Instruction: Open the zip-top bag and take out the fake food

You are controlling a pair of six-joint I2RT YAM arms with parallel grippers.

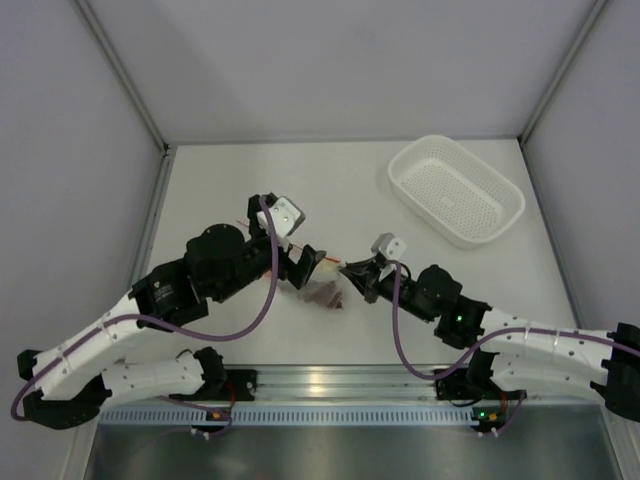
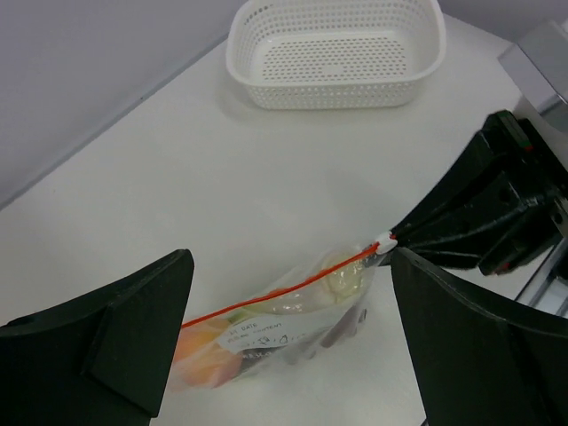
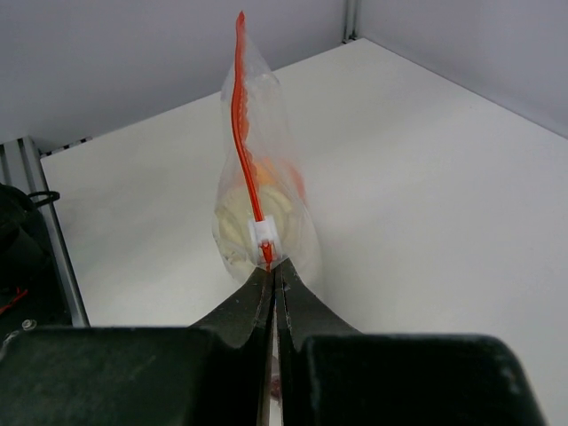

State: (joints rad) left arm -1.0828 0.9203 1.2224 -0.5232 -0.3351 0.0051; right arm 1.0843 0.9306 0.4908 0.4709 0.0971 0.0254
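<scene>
The zip-top bag (image 2: 293, 306) is clear plastic and stands on edge on the white table, its orange-red zipper strip (image 2: 275, 293) on top. The white slider (image 3: 264, 232) sits at the strip's end. My right gripper (image 3: 273, 269) is shut on the bag's corner just behind that slider. My left gripper (image 2: 289, 297) is open, its jaws wide on either side of the bag without pinching it. The fake food is still in the bag: an orange fruit (image 2: 200, 355), a pale stalk (image 2: 342, 282) and a dark grape bunch (image 1: 325, 292). The bag's far end shows past my left gripper.
A white perforated basket (image 1: 500, 215) stands at the back right of the table, with nothing in it. Grey walls close the table in at the back and both sides. Both arms meet near the table's front middle.
</scene>
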